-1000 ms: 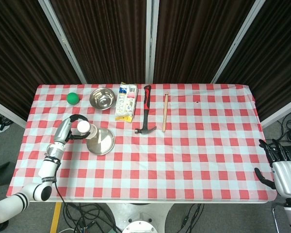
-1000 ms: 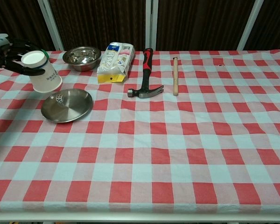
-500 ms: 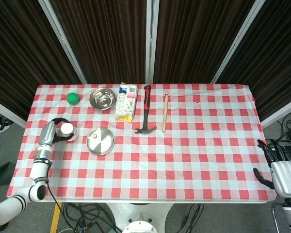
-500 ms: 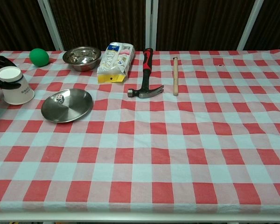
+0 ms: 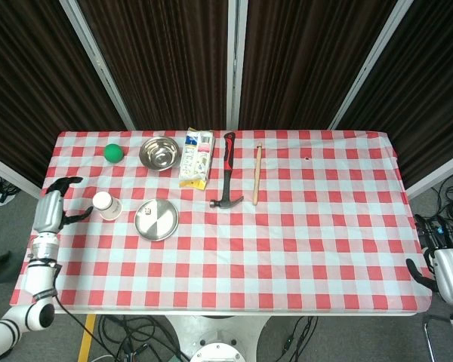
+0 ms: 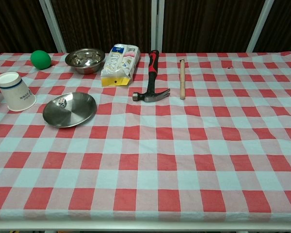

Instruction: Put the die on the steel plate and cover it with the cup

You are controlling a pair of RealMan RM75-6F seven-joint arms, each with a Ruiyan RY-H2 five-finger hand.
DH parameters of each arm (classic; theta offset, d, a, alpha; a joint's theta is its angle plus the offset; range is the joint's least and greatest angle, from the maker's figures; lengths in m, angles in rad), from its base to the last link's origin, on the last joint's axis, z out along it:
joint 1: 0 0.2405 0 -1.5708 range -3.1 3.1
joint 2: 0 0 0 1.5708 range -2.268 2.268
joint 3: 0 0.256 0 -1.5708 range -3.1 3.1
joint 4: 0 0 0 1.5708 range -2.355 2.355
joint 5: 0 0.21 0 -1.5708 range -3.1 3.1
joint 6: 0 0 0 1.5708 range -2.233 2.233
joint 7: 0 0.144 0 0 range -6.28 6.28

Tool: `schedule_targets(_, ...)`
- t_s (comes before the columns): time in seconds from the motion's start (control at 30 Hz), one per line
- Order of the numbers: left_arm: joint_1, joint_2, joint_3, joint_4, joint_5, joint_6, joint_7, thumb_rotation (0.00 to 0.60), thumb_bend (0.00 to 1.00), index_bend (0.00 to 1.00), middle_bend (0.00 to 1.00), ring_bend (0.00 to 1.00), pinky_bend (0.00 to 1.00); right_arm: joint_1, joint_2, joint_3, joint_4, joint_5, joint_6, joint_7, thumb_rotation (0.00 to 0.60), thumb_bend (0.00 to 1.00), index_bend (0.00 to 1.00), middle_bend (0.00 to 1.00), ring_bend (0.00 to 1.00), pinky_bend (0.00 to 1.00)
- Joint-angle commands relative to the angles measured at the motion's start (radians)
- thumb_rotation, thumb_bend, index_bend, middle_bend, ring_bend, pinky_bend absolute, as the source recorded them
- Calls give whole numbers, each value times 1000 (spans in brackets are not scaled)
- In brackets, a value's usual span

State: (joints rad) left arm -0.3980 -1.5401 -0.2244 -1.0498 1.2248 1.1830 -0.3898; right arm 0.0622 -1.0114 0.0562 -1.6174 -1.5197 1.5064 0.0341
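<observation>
the bench (image 5: 309,226) wears a red-and-white checked cloth, flat and wide. at its far edge, around 11 o'clock from the centre, lies a crinkled snack bag (image 6: 119,63), white with yellow trim. to the right of it rests a claw hammer (image 6: 150,77) with a red-and-black handle and steel head, then a plain wooden stick (image 6: 182,77), both lying lengthwise and apart from each other. left of the bag sits a round shiny steel bowl (image 6: 85,59), and further left a smooth green ball (image 6: 40,58).

the steel plate (image 6: 77,114), shallow and mirror-bright, sits at about 9 o'clock, with nothing between it and the cup. the cup (image 6: 15,91), white paper with a tapered wall, stands mouth-down on the cloth just left of the plate, not touching it. the die (image 6: 62,102), a small white cube with dark pips, lies on the plate toward its left rim, uncovered.

the left robot hand (image 5: 54,213) hovers just inside the bench's left edge near the cup, fingers spread, gripping nothing. the right robot hand (image 5: 442,256) sits off the right corner, partly cut off; i cannot tell its finger state.
</observation>
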Motion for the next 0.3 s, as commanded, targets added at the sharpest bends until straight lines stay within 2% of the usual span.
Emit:
schedule_targets(0.03,106,112,64,-91,64,145,168,600,212,231,231,120,115,-6,-10,3,16,16,-2,-5,600,252,47,180,8,135)
schedule_targets(0.13,163,170,97,-162,77,211,271,600,210,232,231,120,109,-4,-15,-7,29,13,-20,21,600,251,47,148,0,114)
schedule_targets(0.3,248,260,160,-325,86,263,362,600,211,233,231,120,105,1,-17,-30,48,-30,-33,94,600,250,48,132,0,99)
